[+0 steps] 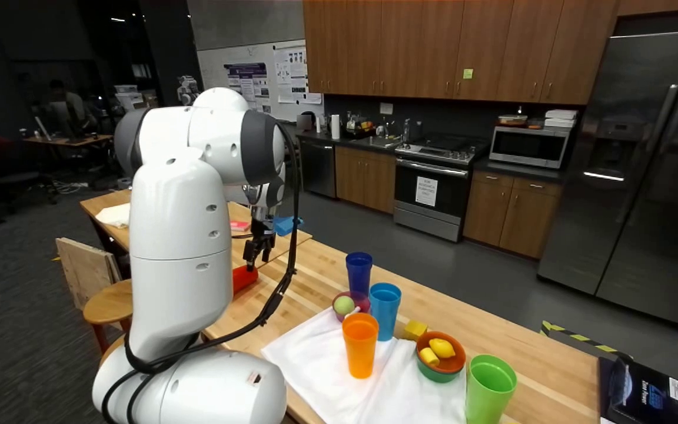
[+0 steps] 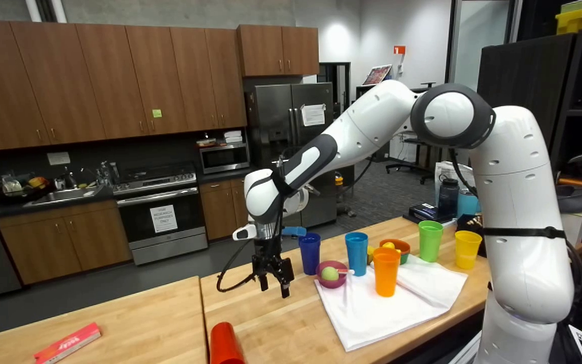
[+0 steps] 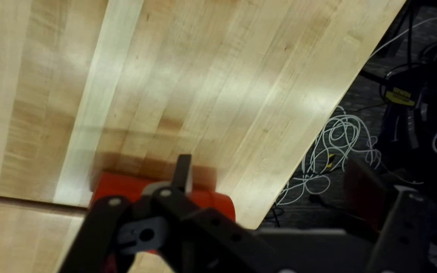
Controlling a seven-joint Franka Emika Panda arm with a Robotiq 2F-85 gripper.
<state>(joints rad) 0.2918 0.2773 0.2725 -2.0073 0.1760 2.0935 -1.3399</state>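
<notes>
Red cup point(image 2: 226, 345) sideways, near 2 parted fingers point(image 2: 285, 285).

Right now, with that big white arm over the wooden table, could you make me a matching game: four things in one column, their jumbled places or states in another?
Things:
1. Tapered red plastic-looking cup
2. Tall orange plastic-looking cup
3. Round purplish bowl
4. Black two-fingered tool

Places or states:
A. Has a round green thing inside
B. Lying on its side
C. Open, gripping nothing
D. Standing upright on the white cloth

Right pairs: 1-B; 2-D; 3-A; 4-C
</notes>
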